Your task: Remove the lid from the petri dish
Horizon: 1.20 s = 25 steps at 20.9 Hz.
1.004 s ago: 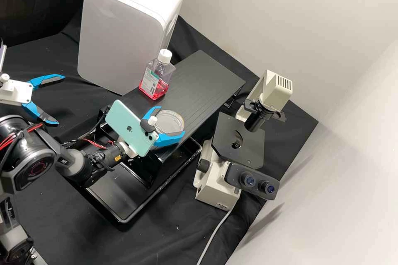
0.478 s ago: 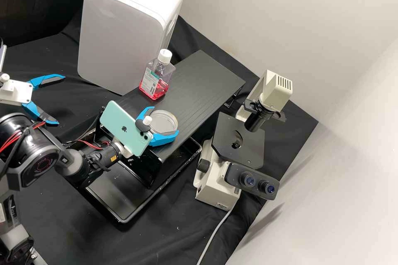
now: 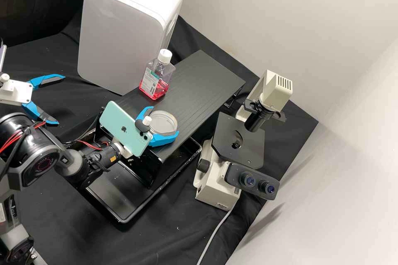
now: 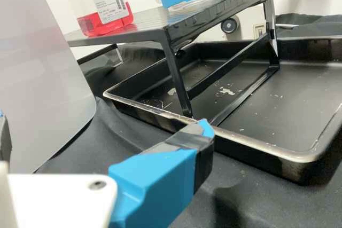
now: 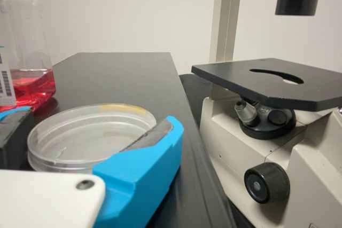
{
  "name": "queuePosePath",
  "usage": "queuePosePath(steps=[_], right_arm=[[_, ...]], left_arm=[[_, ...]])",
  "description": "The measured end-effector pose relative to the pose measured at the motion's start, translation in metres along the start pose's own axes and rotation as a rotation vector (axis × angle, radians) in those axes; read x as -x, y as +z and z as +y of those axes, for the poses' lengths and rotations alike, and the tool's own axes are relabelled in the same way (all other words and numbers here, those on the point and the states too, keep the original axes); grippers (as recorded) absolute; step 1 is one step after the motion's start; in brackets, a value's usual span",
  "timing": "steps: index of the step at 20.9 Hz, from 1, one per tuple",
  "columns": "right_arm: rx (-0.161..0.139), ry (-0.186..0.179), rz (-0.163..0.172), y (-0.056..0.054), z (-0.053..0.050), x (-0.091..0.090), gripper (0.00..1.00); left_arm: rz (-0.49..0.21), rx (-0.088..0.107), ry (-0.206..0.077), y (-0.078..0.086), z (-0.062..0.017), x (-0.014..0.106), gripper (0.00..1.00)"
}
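A clear petri dish [image 3: 163, 120] with its lid on rests near the front edge of a black raised platform [image 3: 203, 78]. My right gripper [image 3: 165, 121] reaches in from the left at platform height and is shut on the lid, one blue finger on each side. In the right wrist view the dish [image 5: 80, 137] lies between the two fingers [image 5: 155, 142], whose pads touch its rim. My left gripper [image 3: 59, 99] hangs open over the black cloth at the far left, holding nothing. One of its fingers [image 4: 181, 153] points toward the tray.
A flask of red liquid [image 3: 155, 76] stands on the platform behind the dish. A large white box [image 3: 124, 25] sits at the back left. The platform stands in a black tray [image 3: 124, 211]. A microscope [image 3: 240, 149] is close on the right.
My right gripper kept its fingers closed on the dish and shifted a little left with it between 1.0 s and 0.5 s ago. It has held still since. The left arm has not moved.
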Motion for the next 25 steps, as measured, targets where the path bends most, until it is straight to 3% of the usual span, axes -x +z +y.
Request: queuePosePath(steps=[12, 25], right_arm=[[-0.007, 0.058, 0.012, -0.002, 0.014, 0.006, 1.00], [-0.019, 0.051, 0.027, -0.005, 0.012, 0.006, 1.00]], left_arm=[[0.000, 0.000, 0.000, 0.000, 0.0000, 0.000, 1.00], [0.000, 0.000, 0.000, 0.000, 0.0000, 0.000, 1.00]])
